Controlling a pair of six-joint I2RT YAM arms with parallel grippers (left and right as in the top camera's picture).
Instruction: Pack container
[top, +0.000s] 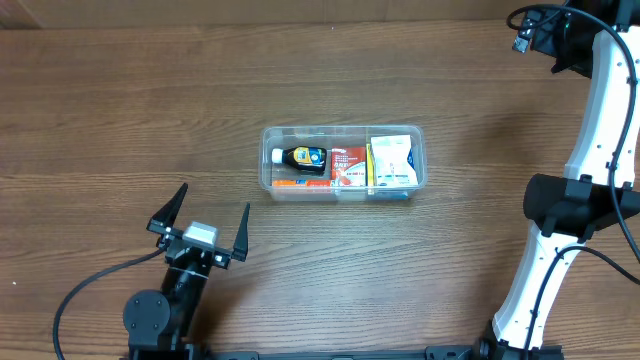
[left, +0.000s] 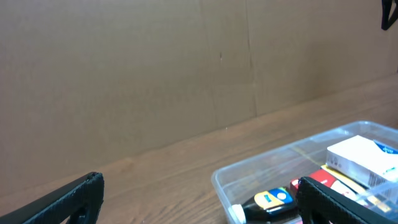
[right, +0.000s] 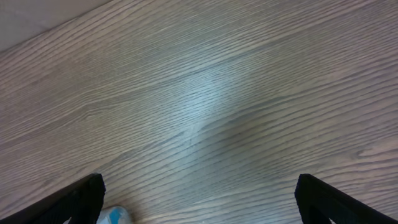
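Note:
The clear plastic container (top: 340, 129) sits at the table's middle. Inside lie a dark bottle with a white cap (top: 300, 157), a red box (top: 348, 167) and a white packet (top: 393, 163). My left gripper (top: 214, 200) is open and empty, on the near left, apart from the container. In the left wrist view the container (left: 261, 163) lies ahead to the right of the open jaws (left: 199, 186), with the bottle (left: 270, 202) and a white box (left: 364, 158) inside. My right gripper (right: 199, 183) is open and empty over bare wood.
My right arm (top: 600, 120) stands along the right edge, its wrist at the far right corner. A small white and blue thing (right: 112, 216) shows at the bottom left of the right wrist view. A brown cardboard wall (left: 155, 68) stands behind the table.

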